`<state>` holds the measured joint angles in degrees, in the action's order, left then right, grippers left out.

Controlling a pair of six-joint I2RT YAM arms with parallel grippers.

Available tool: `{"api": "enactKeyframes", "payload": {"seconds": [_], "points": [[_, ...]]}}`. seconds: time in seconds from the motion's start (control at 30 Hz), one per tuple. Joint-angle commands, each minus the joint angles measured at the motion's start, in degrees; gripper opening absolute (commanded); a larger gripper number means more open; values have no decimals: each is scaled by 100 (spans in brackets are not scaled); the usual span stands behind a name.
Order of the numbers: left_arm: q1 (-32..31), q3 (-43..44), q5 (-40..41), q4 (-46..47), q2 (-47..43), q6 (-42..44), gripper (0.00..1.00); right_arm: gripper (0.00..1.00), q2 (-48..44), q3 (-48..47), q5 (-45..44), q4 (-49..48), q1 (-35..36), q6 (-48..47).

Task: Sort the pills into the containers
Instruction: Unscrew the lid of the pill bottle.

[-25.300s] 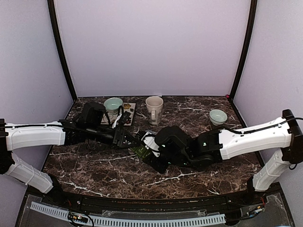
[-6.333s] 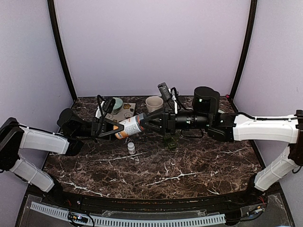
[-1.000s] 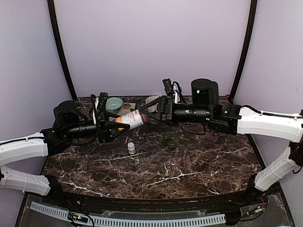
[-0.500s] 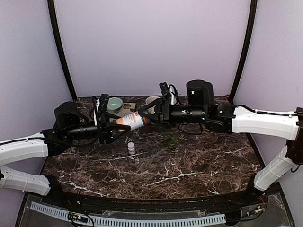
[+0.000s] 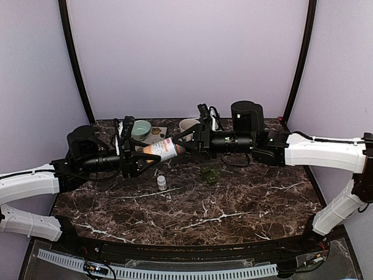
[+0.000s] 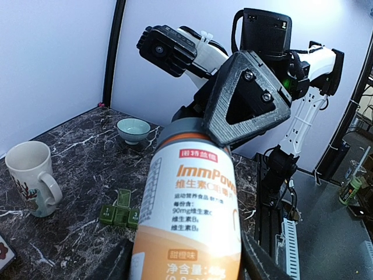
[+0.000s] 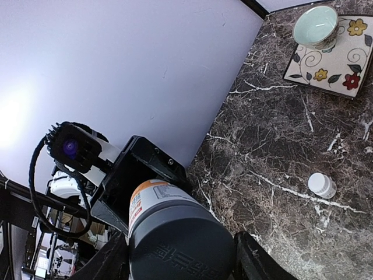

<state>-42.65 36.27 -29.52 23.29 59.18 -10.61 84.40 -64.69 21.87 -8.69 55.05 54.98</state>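
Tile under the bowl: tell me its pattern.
Cream tile with red and yellow flowers, dark curling vines; right wrist view best.

The bottle (image 6: 192, 204) carried a white label with "ImmPow…" in orange letters, its end covered. Below ran small Chinese lines, one starting "90mg". The pill box (image 6: 119, 214) bore white marks too small to read.

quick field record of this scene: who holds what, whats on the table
left gripper: shut on the pill bottle, bottle lifted, lying sideways
right gripper: fingers on either side of the bottle's dark cap; grip unclear
pill box: on the table, untouched
small white vial: on the table, apart from the pill box
mug: upright, at the back
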Motion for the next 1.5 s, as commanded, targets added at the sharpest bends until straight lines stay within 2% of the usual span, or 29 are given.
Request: {"api": "enactKeyframes", "payload": {"seconds": [0.0, 0.17, 0.23, 0.43, 0.6, 0.8, 1.0, 1.4, 1.47], "points": [[-32, 3, -53, 331, -151, 48, 0, 56, 11, 138, 130, -317, -45, 48], [-37, 69, -159, 334, -70, -20, 0, 21, 6, 218, 359, -610, -55, -20], [-33, 101, -222, 342, -20, -84, 0, 11, -14, 213, 458, -634, -55, -322], [-32, 456, -799, 173, 303, -522, 0, 0, -390, 449, 832, -664, -54, -1893], [0, 721, -1441, 268, 585, -1052, 0, 0, -841, 749, 945, -393, -55, -3244], [138, 868, -2625, 1307, 1108, -2230, 0, 0, -1266, 977, 678, 115, -5, -4442], [143, 1061, -3333, 2110, 1544, -3130, 0, 0, -1629, 1203, 290, 248, 50, -5022], [136, 1318, -3984, 2736, 1915, -3826, 0, 0, -1743, 1050, -746, 802, 611, -5799], [140, 1289, -3981, 2772, 1939, -3842, 0, 5, -1795, 1080, -840, 744, 616, -5755]]}}
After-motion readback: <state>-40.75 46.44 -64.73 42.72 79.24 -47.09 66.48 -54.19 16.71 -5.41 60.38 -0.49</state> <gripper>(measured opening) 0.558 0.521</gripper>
